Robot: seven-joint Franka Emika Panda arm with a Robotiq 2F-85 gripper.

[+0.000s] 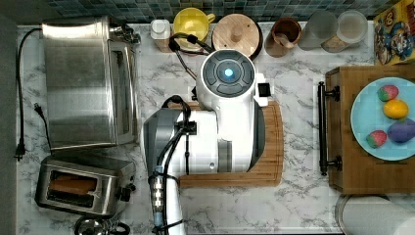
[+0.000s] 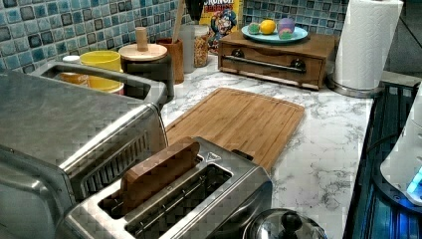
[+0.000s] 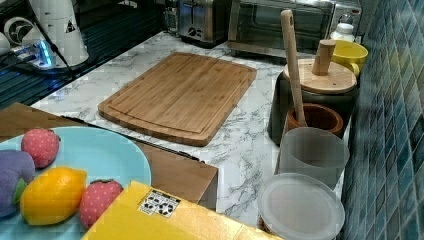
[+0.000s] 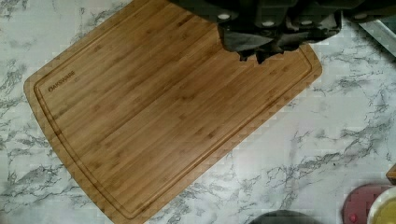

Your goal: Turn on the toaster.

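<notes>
**Toaster at the counter's corner, arm over the cutting board**

At the corner of the marble counter [image 1: 298,83] that lies at the top view's lower left, the toaster [image 1: 84,185] is seen, a small brushed-steel pop-up model with two long top slots. A brown slice [image 2: 158,170] is lodged in one slot and rises above the steel top in the left view. A black lever and knob are carried on the end that faces the top view's right. Just beside the toaster, along the same counter edge, the larger steel toaster oven [image 1: 85,81] is placed, with its black power cord [image 1: 20,98] run along the counter's edge.

Over the middle of the counter the white arm [image 1: 215,132] is held above the bamboo cutting board [image 4: 159,112]. The gripper [image 4: 261,46] is shown in the wrist view as a dark mass over one corner of the board; whether its fingers are parted or closed cannot be told. Nothing is seen in its grasp, and it is kept well apart from the toaster.

Along the tiled back edge a yellow mug [image 1: 192,22], a wooden-lidded jar [image 1: 237,34] and a wooden cup [image 1: 284,34] are lined up. Toward the counter's far end a blue plate [image 1: 364,115] of toy fruit is set on a wooden box [image 1: 342,166].
</notes>
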